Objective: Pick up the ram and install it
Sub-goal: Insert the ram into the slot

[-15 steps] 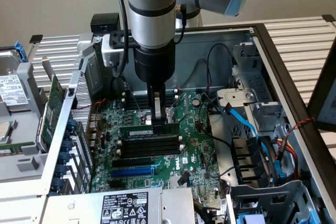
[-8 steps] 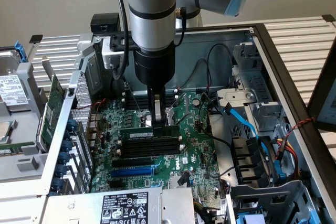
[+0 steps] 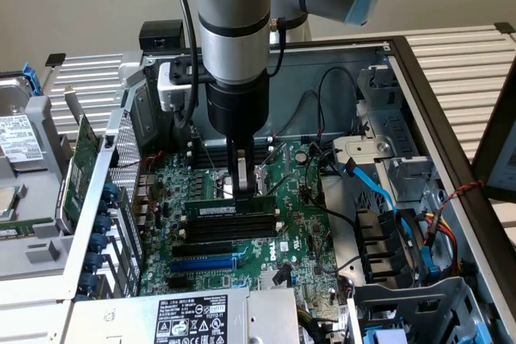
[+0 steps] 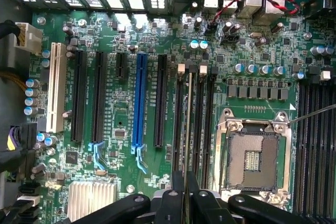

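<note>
The ram point(image 3: 216, 209) is a narrow green stick with a white label, standing on edge along one of the black memory slots point(image 3: 230, 230) on the motherboard point(image 3: 298, 231). My gripper point(image 3: 240, 187) comes straight down onto the ram's upper edge, shut on it. In the wrist view the ram point(image 4: 187, 129) shows edge-on as a thin line running down one slot, with the black fingers point(image 4: 178, 195) pinched on either side of it. Whether it is fully seated in the slot I cannot tell.
The empty CPU socket point(image 4: 252, 153) lies right beside the memory slots. A blue expansion slot point(image 4: 139, 98) and black ones lie on the other side. Blue and black cables point(image 3: 379, 199) and drive bays crowd the exterior view's right. A green expansion card point(image 3: 81, 167) stands outside the case at the left.
</note>
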Action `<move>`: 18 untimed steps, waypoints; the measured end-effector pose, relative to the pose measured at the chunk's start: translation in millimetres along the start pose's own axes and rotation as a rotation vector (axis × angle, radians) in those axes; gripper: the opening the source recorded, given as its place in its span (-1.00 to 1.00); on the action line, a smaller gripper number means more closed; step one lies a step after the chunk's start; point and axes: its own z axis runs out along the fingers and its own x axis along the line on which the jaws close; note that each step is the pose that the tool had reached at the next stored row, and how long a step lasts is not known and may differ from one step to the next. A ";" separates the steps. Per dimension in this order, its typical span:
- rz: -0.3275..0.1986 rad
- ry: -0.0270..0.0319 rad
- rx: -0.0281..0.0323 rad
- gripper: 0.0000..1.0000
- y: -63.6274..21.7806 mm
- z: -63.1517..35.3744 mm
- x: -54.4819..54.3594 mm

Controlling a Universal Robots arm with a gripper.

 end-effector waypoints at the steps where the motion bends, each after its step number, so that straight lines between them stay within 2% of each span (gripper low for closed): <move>1: 0.000 0.0002 0.0001 -0.73 0.0 0.2 0.0; 10: 0.000 0.0088 0.0000 -0.73 0.0 4.2 0.1; 18: 0.000 0.0108 0.0000 -0.73 0.5 8.5 0.2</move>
